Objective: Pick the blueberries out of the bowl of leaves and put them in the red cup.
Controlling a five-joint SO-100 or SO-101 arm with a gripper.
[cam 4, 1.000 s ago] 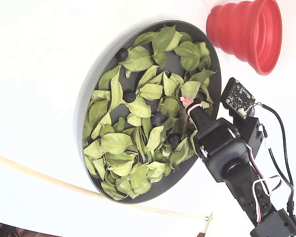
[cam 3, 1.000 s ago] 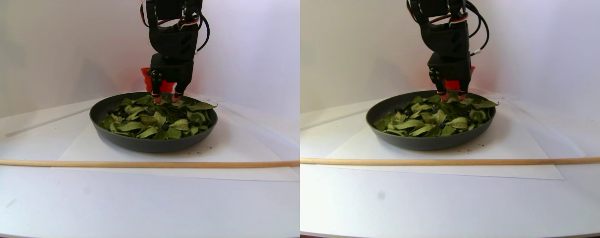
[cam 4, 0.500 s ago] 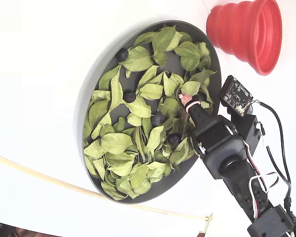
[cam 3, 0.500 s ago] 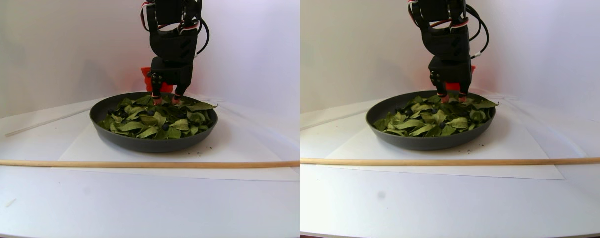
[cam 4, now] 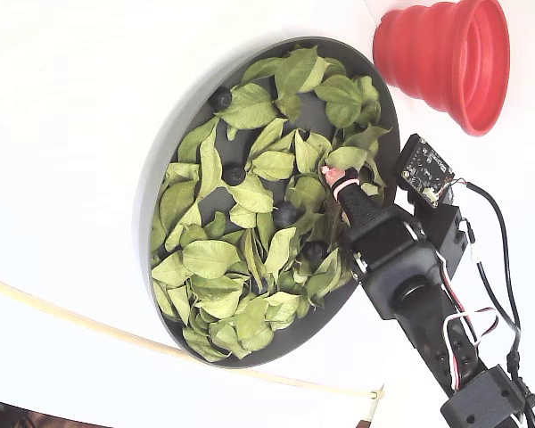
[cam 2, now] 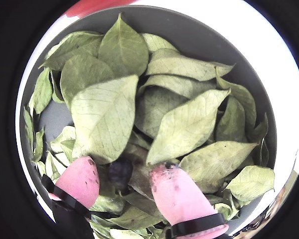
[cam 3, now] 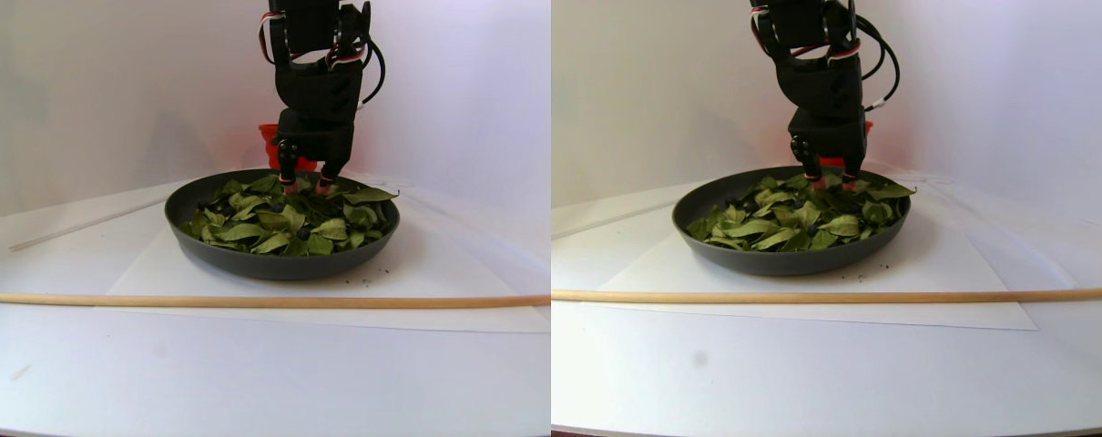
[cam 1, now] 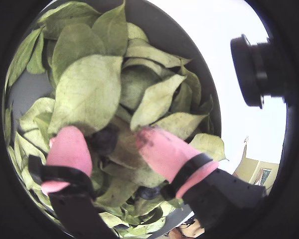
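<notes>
Wrist views put my gripper (cam 2: 123, 180) low in the bowl (cam 2: 189, 30), its pink fingertips (cam 2: 175, 195) spread with a gap between them and one blueberry (cam 2: 120, 172) sitting in that gap among the leaves (cam 2: 105, 115). I judge the claw released, not yet clenched on anything.

Change noted: over the last second the arm has barely shifted sideways, and the tips have stayed at about the same height. In the stereo pair the gripper (cam 3: 304, 185) stands upright at the bowl's back edge.

Other berries remain in the bowl: one (cam 4: 220, 97) by the rim away from the arm, more (cam 4: 234, 174) toward the centre. The cup stands just outside the bowl, beyond its rim.

Judgement: the pick is lined up; closing comes next. Risk: a leaf is pinched along with the berry.
</notes>
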